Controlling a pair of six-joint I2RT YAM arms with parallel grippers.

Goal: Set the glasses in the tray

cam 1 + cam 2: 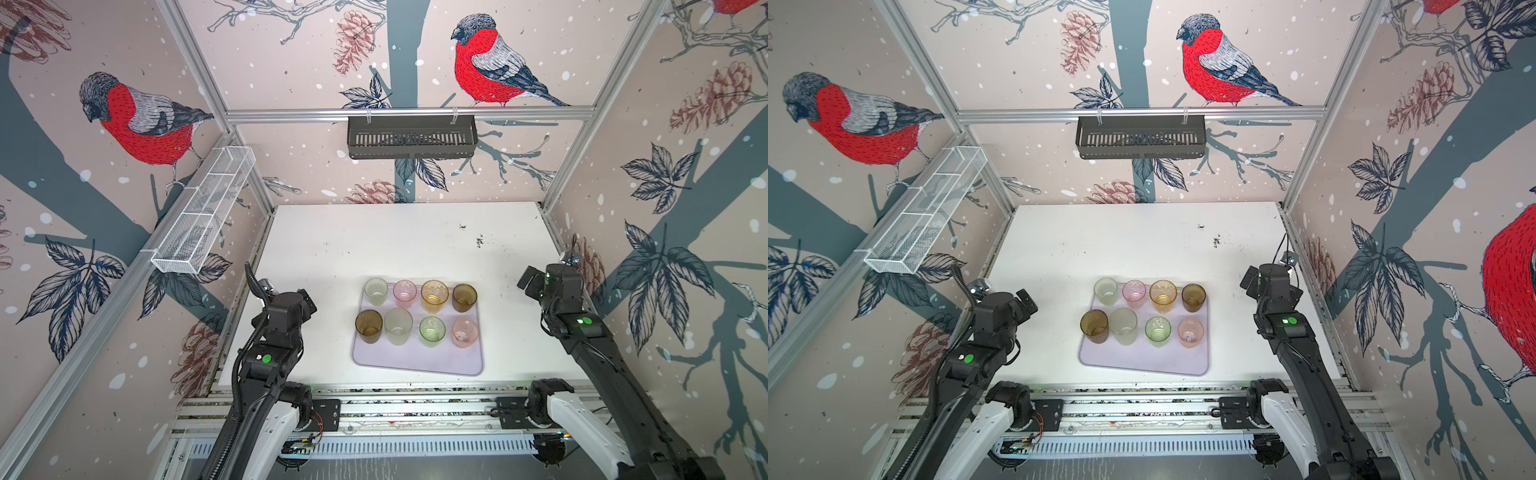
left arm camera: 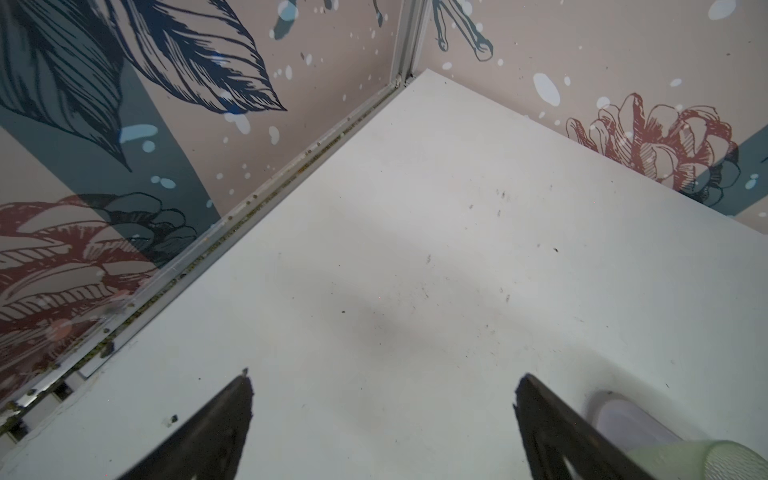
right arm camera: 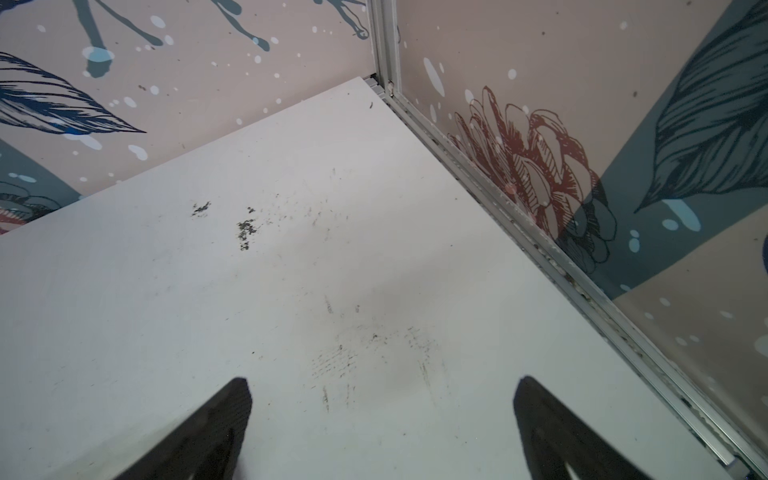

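Several tinted glasses stand upright in two rows on the pale lilac tray [image 1: 415, 362] [image 1: 1142, 362] near the table's front middle. The far row holds a pale green glass [image 1: 376, 291], a pink one [image 1: 404, 293], an amber one [image 1: 434, 296] and a brown one [image 1: 464, 297]. In the near row are a brown glass [image 1: 368, 326], a frosted one [image 1: 398, 326], a bright green one [image 1: 432, 331] and a peach one [image 1: 465, 332]. My left gripper [image 2: 384, 378] is open over bare table left of the tray. My right gripper [image 3: 382, 380] is open over bare table to the tray's right. Neither holds anything.
A black slotted basket [image 1: 411, 141] hangs on the back wall and a white wire mesh basket [image 1: 208, 208] on the left wall. Aluminium rails edge the white table [image 1: 374, 241]. Dark specks [image 1: 479, 241] mark it at the back right. The tray's corner [image 2: 623, 419] shows in the left wrist view.
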